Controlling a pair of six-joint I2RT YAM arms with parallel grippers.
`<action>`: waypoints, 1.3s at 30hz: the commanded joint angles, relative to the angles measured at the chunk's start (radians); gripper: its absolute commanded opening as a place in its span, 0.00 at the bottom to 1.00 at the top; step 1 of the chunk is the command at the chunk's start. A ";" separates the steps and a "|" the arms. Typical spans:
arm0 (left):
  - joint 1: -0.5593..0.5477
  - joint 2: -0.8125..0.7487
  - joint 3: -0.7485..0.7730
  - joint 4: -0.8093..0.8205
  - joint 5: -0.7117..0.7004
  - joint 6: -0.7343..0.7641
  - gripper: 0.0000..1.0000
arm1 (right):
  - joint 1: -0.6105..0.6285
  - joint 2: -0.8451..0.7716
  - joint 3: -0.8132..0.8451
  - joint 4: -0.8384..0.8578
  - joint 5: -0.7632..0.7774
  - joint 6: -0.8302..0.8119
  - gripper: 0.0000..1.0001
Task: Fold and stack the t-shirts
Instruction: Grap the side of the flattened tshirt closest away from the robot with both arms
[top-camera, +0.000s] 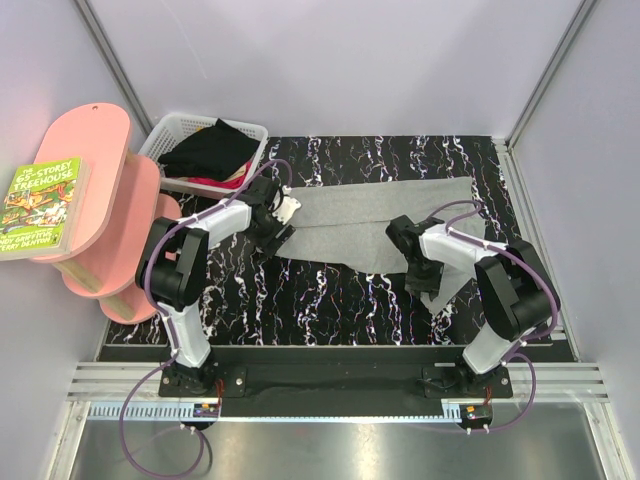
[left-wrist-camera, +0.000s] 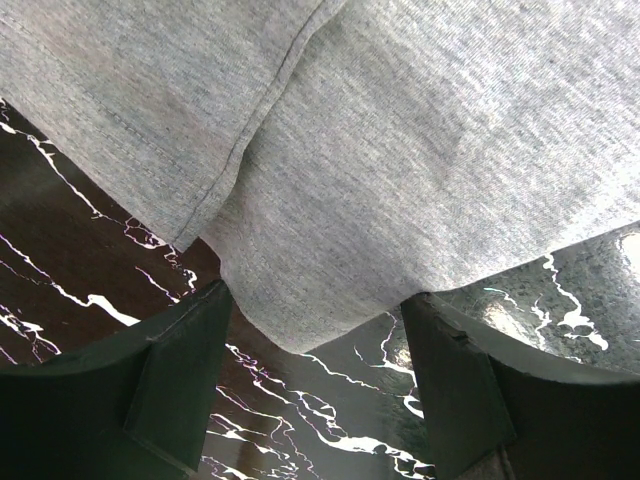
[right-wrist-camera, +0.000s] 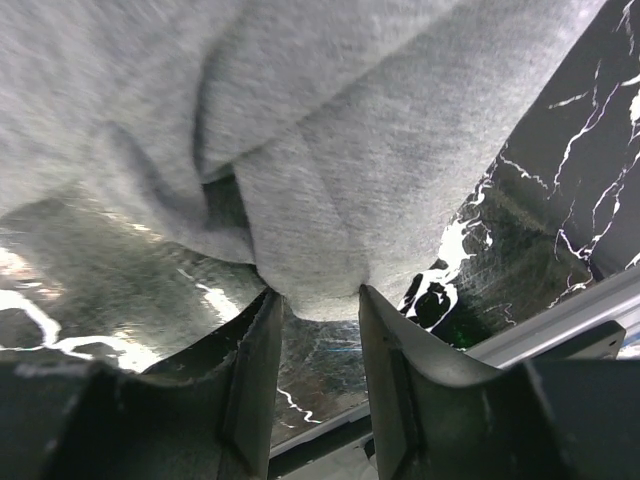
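While the black cloth t-shirt (top-camera: 210, 150) lies heaped in the white plastic lattice basket (top-camera: 165, 135) at far left, the light heather-grey cloth t-shirt (top-camera: 370, 215) lies spread across the middle of the black marbled table (top-camera: 330, 300). The left gripper (left-wrist-camera: 315, 300) stands jaws wide apart astride its left hem, apparently placed to pinch there; the right gripper (right-wrist-camera: 320, 295) is closing on a bunched fold of the right edge, judged ready for folding.

Grey t-shirt (top-camera: 370, 215): folded strip flat on tabletop (top-camera: 330, 295), corner between the closing jaws of my right hand (right-wrist-camera: 318, 300) | black t-shirt (top-camera: 210, 150): bunched in basket (top-camera: 180, 124)
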 joint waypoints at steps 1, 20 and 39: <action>0.009 -0.036 -0.013 0.037 0.015 -0.006 0.73 | 0.009 -0.024 -0.010 0.012 -0.002 0.030 0.43; 0.026 -0.083 0.020 -0.027 0.023 0.001 0.00 | 0.012 -0.221 0.036 -0.123 -0.047 0.026 0.00; 0.090 -0.277 -0.093 -0.190 0.067 0.098 0.38 | 0.079 -0.501 0.035 -0.341 -0.145 0.105 0.00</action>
